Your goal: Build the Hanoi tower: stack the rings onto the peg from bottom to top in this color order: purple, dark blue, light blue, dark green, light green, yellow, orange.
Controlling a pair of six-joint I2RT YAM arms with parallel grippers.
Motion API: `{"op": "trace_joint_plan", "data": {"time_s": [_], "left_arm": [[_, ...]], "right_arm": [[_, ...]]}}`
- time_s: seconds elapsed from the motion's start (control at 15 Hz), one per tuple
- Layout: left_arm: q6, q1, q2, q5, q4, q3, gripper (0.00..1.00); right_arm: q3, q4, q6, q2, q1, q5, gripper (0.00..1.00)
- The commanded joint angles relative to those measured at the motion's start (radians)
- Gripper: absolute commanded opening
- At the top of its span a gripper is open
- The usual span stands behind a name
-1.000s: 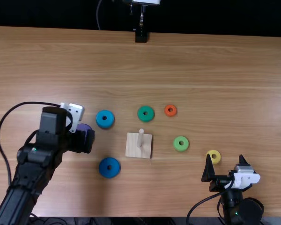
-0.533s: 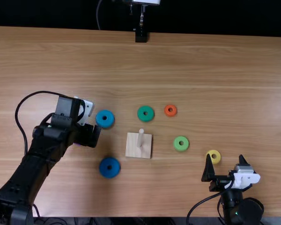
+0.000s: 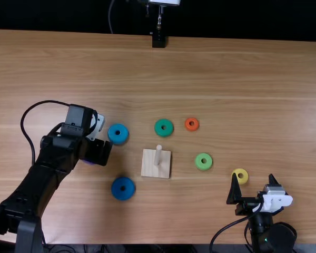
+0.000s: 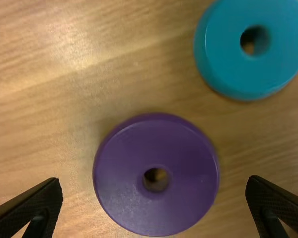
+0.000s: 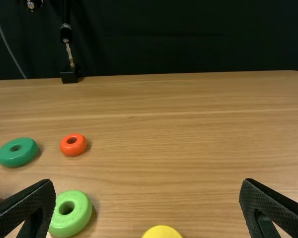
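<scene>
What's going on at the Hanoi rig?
Nothing is stacked yet: the peg is bare. The left gripper is open over the purple ring, apparently lined up to take it first. The right gripper is open and empty near the yellow ring. The dark blue, light blue, dark green, light green and orange rings lie loose on the table.
</scene>
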Motion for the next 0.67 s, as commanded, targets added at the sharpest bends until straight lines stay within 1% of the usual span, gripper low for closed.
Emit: {"op": "trace_joint_plan", "data": {"time_s": [0.0,0.33,0.6], "left_arm": [[0.007,-0.008,0.046,-0.007,-0.006,0.023,1.00],[0.007,-0.008,0.095,-0.007,-0.004,0.029,1.00],[0.009,-0.010,0.101,-0.005,-0.004,0.031,1.00]], "right_arm": [[-0.042,-0.064,-0.006,-0.012,-0.002,0.011,1.00],[-0.042,-0.064,-0.006,-0.012,-0.006,0.011,1.00],[-0.042,-0.064,-0.006,-0.012,-0.002,0.011,1.00]]}}
